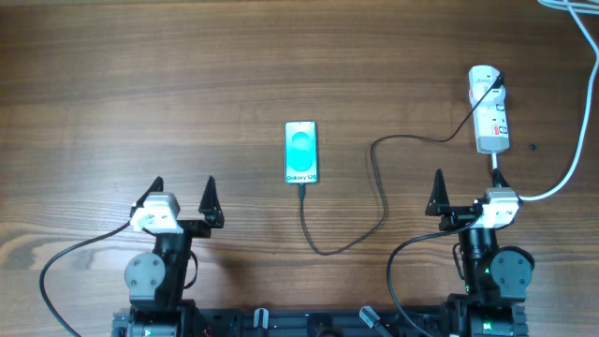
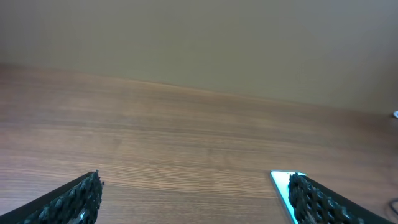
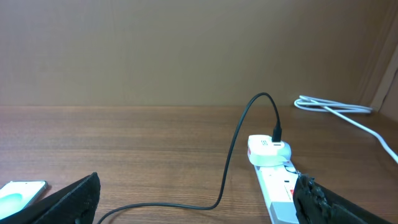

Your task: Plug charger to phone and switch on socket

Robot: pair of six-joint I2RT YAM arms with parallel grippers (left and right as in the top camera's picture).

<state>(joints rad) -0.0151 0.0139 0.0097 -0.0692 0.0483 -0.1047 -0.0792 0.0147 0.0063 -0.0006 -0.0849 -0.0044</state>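
The phone lies screen up at the table's middle, turquoise screen lit. The black charger cable runs from the phone's near end, loops toward me, then goes up to the white power strip socket at the far right, where its end sits in a white adapter. My left gripper is open and empty, left of the phone; the phone's corner shows by its right finger. My right gripper is open and empty, just short of the socket. The cable and phone corner show in the right wrist view.
A thicker white cable runs from the socket's near end out to the far right corner; it also shows in the right wrist view. A wall rises behind the table's far edge.
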